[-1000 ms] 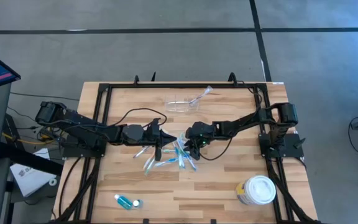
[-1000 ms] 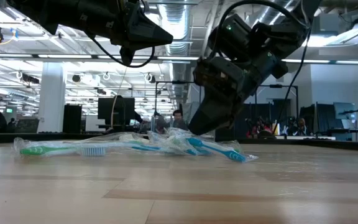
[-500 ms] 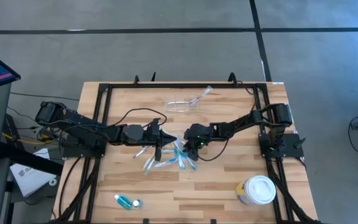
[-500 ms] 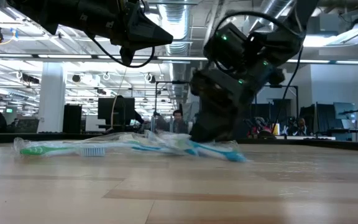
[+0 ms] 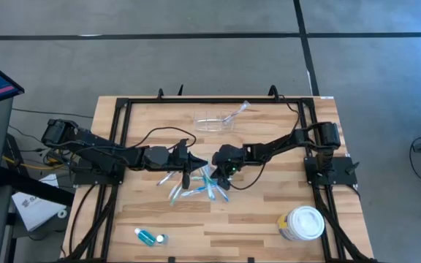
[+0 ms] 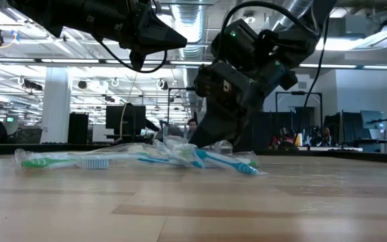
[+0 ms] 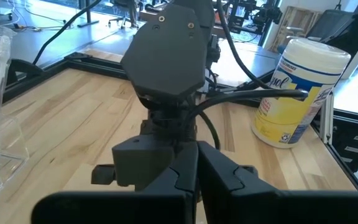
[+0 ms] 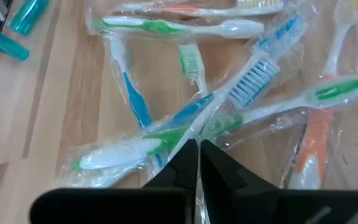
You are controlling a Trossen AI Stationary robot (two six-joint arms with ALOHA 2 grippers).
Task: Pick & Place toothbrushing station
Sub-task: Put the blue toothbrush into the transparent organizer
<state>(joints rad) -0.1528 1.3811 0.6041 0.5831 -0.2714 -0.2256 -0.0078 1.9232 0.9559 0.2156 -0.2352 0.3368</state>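
Several toothbrushes in clear wrappers (image 5: 196, 184) lie in a loose pile at the table's middle, flat on the wood. My right gripper (image 8: 197, 148) stands tipped down into the pile's right part (image 6: 210, 142), shut on a wrapper. My left gripper (image 5: 186, 174) hangs shut above the pile's left part, touching nothing. The toothbrushing station (image 5: 212, 123), a low clear holder, rests on the table near the far edge. One wrapped toothbrush (image 5: 236, 112) leans out of it. My right gripper closes its fingertips on the clear wrapper (image 8: 190, 133) where a green-and-white brush and a blue brush cross. The fingers come slanting down from the table's right. Which brush the pinched wrapper belongs to I cannot tell. The pile still lies on the table.
A round white-lidded tub (image 5: 303, 223) stands at the near right. A small blue bottle (image 5: 150, 236) lies near the front edge at the left. A black frame (image 5: 123, 109) runs along the table's far and side edges. Bare wood lies in front of the pile.
My right gripper has gone down and a little toward the table's left edge into the pile, and has shut there. The brushes at the pile's right end have slid slightly leftward with it.
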